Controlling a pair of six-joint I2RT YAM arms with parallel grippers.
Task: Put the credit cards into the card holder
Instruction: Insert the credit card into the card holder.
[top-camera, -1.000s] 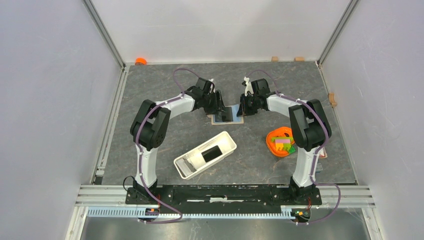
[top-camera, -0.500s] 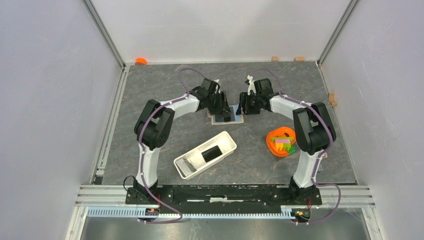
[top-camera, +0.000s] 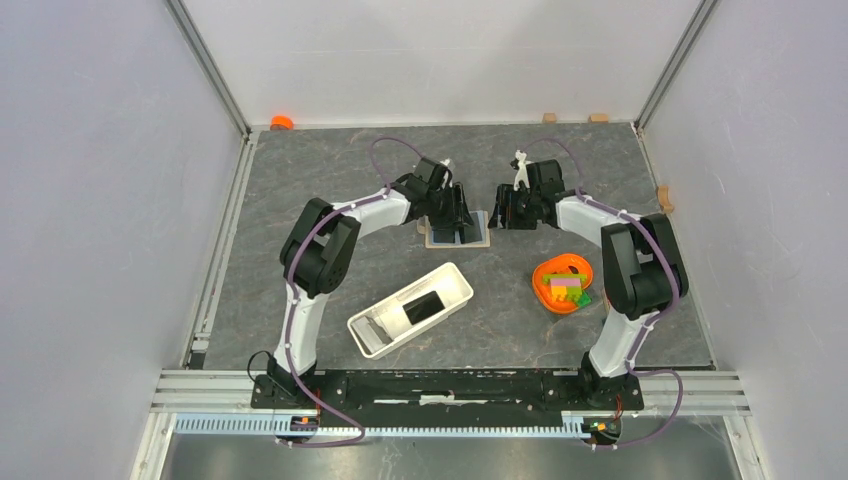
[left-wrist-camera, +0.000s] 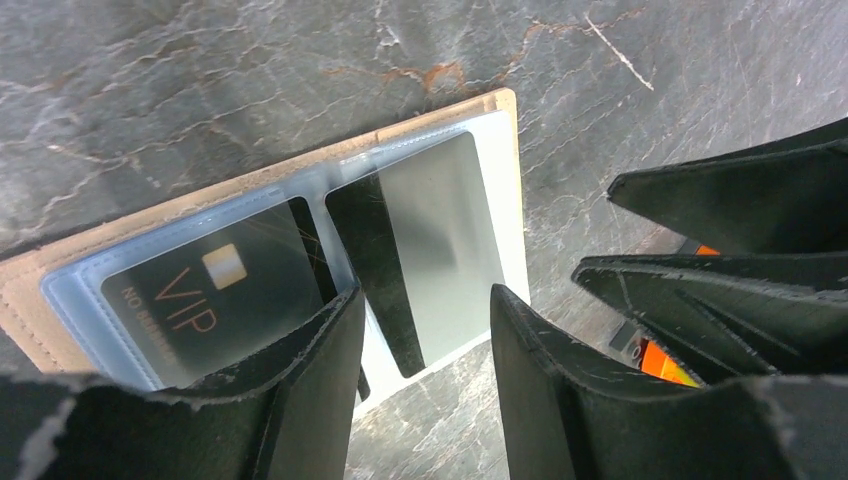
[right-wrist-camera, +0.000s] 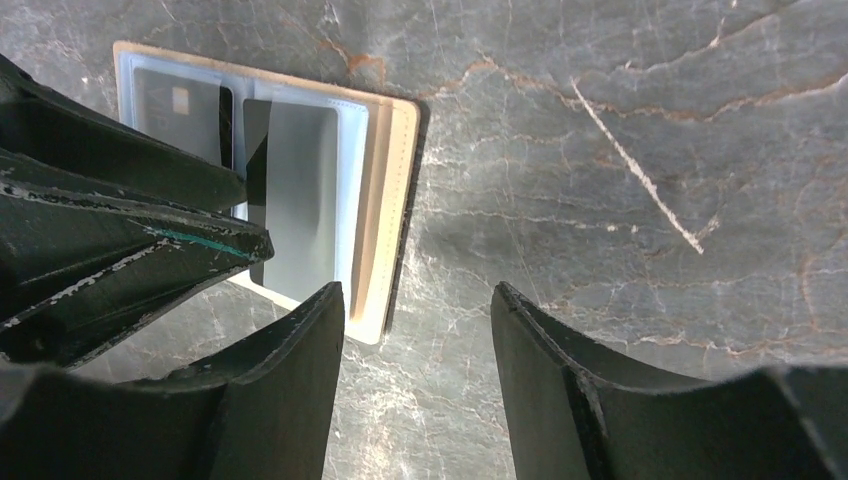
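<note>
Left gripper (left-wrist-camera: 425, 297) and right gripper (right-wrist-camera: 418, 292) gape empty (VIP card (left-wrist-camera: 200, 290) partly hidden behind the left one)

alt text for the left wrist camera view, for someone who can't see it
An open tan card holder lies on a grey marbled table, a black card marked VIP in one clear pocket. The left pincer hangs open over its lower edge, and the right pincer pokes in from the right side.
</note>
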